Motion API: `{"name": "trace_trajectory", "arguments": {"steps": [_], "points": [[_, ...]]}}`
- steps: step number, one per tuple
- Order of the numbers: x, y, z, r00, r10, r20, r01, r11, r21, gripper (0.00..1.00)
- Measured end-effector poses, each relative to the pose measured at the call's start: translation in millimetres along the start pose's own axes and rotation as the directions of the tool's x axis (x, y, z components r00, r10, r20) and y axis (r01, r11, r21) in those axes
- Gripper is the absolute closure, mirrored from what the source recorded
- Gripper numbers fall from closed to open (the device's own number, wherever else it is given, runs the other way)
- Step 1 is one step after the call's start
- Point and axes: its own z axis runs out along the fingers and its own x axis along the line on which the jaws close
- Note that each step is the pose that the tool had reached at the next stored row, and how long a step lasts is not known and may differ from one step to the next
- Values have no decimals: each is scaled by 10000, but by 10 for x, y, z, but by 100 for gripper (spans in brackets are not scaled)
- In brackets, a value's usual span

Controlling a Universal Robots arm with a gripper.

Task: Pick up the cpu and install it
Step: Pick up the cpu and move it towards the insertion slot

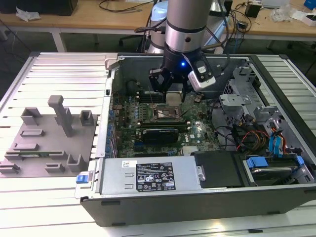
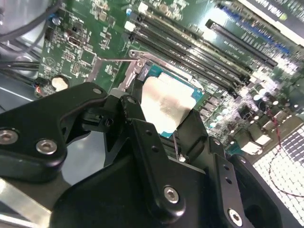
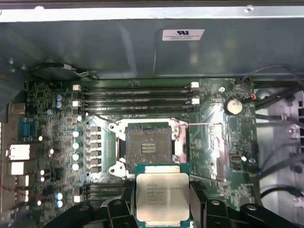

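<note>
Over the open computer case [image 1: 163, 207] on a slatted metal table [image 1: 59, 69], the Universal Robots arm's gripper [image 1: 173, 94] hangs low above the green motherboard [image 1: 197, 131], as seen in the exterior view. Its black fingers [image 3: 202, 216] are closed part way, pinching the cpu [image 1: 174, 97] by two opposite edges, so that the chip fills the gap between them.

In the first wrist view the cpu [image 3: 162, 194] sits flat in the gripper [image 3: 162, 211], silvery top upward with a green rim showing around it. It is held just beside the socket [image 3: 148, 145] rather than in it. The socket lies open, its dark square field of contacts uncovered inside a bright metal frame. Four long memory slots [image 3: 137, 95] run along the socket's far side, and a round coin battery [image 3: 232, 105] sits on the board well off to one side.

The second wrist view looks along the gripper [image 2: 164, 118] from behind, with the cpu [image 2: 166, 104] gleaming between the finger ends and the socket's metal frame directly beyond it.

Toward the exterior view's left, a grey fixture plate [image 1: 39, 148] with upright posts rests on the table, right beside the case. A silver power supply [image 1: 148, 175] lines the case's near wall.
</note>
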Motion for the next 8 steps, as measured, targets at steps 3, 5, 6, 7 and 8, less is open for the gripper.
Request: {"name": "trace_trajectory", "arguments": {"steps": [3,5,6,7,8], "points": [[22,30,59,10000,0,-1,0,10000,1,46],[34,51,97,10000,1,0,-1,10000,0,46],[37,59,116,10000,1,0,-1,10000,0,46],[40,66,135,10000,0,0,0,10000,1,46],[46,71,159,10000,1,0,-1,10000,1,46]]}}
